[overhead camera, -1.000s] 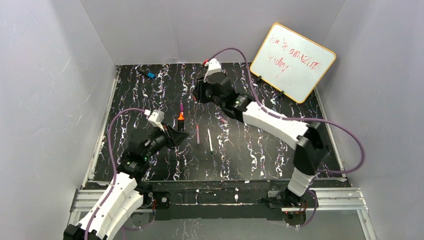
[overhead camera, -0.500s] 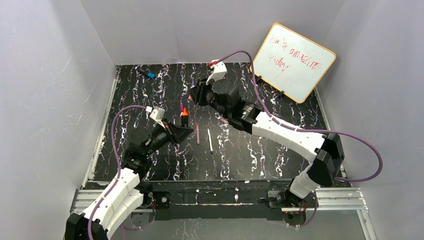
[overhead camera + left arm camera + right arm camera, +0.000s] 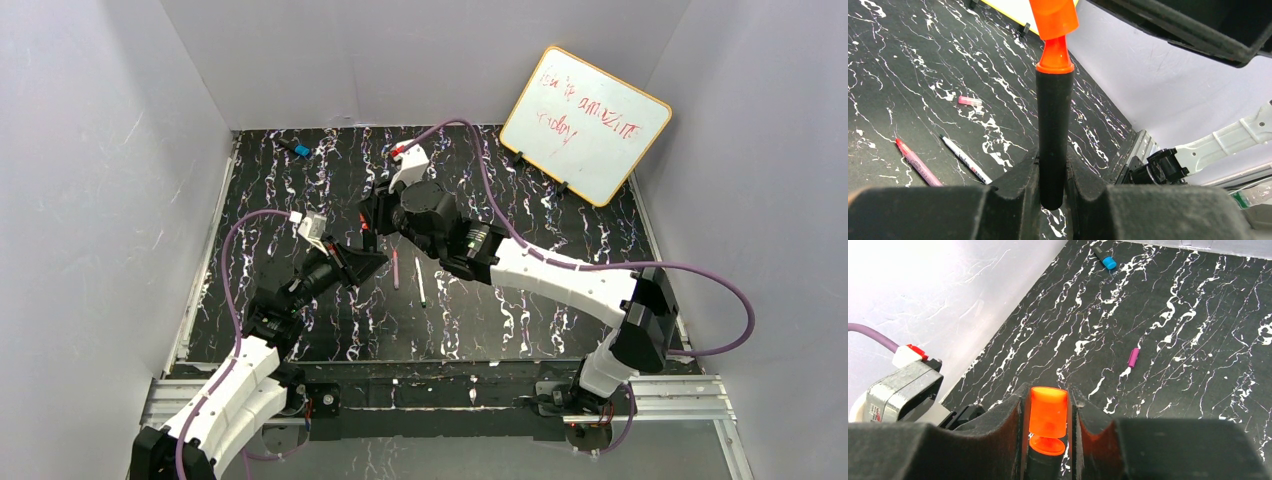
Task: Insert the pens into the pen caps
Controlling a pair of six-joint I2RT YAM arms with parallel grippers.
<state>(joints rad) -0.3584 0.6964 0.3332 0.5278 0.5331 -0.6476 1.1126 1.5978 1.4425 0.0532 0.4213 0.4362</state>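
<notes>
Claws meet over the middle of the surface (image 3: 480,325). The left claw (image 3: 1053,172) is clamped on the lower end of the black marker (image 3: 1053,125) and holds it upright, orange tip (image 3: 1054,57) uppermost. The right claw (image 3: 1048,407) grips the orange cap (image 3: 1048,416) between its fingers, straight above that tip. The cap's mouth sits at the nib, and the tip's wider collar shows bare just below it. The pink pen (image 3: 915,162) and the white pen (image 3: 965,160) lie near each other on the surface without touching. The pale pink cap (image 3: 969,101) lies alone a little beyond them. The magenta cap (image 3: 1133,357) lies by itself further back. The blue-ended marker (image 3: 1105,260) rests close to the back wall on the left, and a whiteboard (image 3: 585,125) leans in the back right corner
</notes>
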